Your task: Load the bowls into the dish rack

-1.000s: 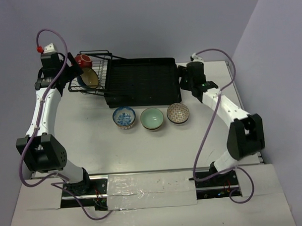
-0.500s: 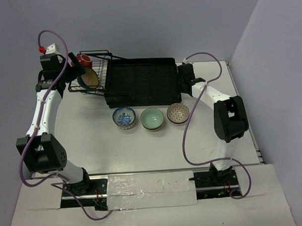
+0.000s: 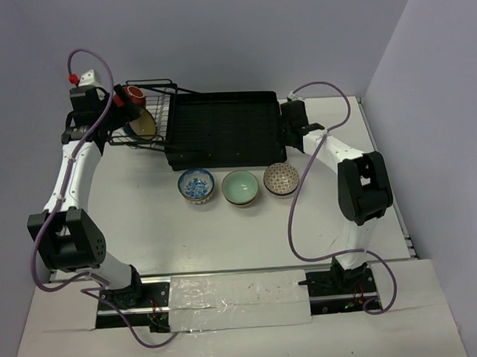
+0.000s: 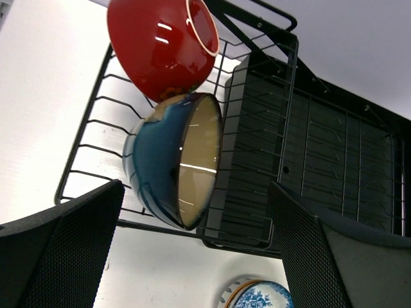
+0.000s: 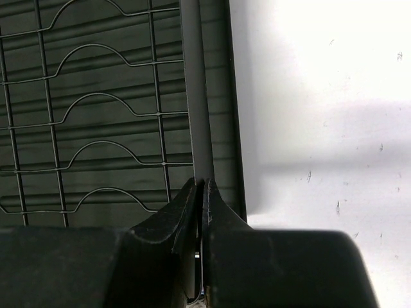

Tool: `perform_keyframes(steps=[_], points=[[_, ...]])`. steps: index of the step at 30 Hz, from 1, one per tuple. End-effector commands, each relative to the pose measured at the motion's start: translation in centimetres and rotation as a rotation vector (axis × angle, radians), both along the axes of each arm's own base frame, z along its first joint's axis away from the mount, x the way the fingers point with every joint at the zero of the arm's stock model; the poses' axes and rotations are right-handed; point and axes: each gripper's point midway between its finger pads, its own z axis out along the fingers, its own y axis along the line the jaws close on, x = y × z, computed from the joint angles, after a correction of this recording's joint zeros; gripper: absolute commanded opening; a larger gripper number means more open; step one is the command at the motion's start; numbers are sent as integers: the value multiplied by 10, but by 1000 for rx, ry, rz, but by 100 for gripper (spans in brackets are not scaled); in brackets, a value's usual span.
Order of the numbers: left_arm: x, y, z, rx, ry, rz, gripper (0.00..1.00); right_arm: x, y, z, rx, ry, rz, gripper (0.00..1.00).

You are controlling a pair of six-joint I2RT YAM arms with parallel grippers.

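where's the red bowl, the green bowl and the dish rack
red bowl [image 4: 154,51], left wrist view, on its glossy outer side
green bowl [image 3: 240,186], top view, on its inside bottom
dish rack [image 3: 221,124], top view, on the bare ridged tray floor

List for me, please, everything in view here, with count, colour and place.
dish rack: 1, black, far side of table, wire basket at its left end
red bowl: 1, red, on edge in basket
blue-and-cream bowl: 1, blue outside, cream inside, in basket beside red bowl
blue-and-white bowl: 1, left of row before rack
green bowl: 1, pale green, middle of row
brown patterned bowl: 1, right of row
table: 1, white
left gripper: 1, black, open, at basket
right gripper: 1, black, shut on rack's right rim
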Motion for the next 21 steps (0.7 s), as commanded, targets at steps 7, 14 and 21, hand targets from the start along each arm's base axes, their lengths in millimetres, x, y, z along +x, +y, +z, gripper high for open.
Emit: perform_keyframes(steps=[7,14,21], points=[[20,7,-1,89,3,66,99,8,-8,11,25,-63,-54,0],[40,4,-11,127,39,72,99,8,-4,8,48,-57,-45,0],[52,-22,-28,176,91,43,99,8,-3,7,55,-58,-42,0]])
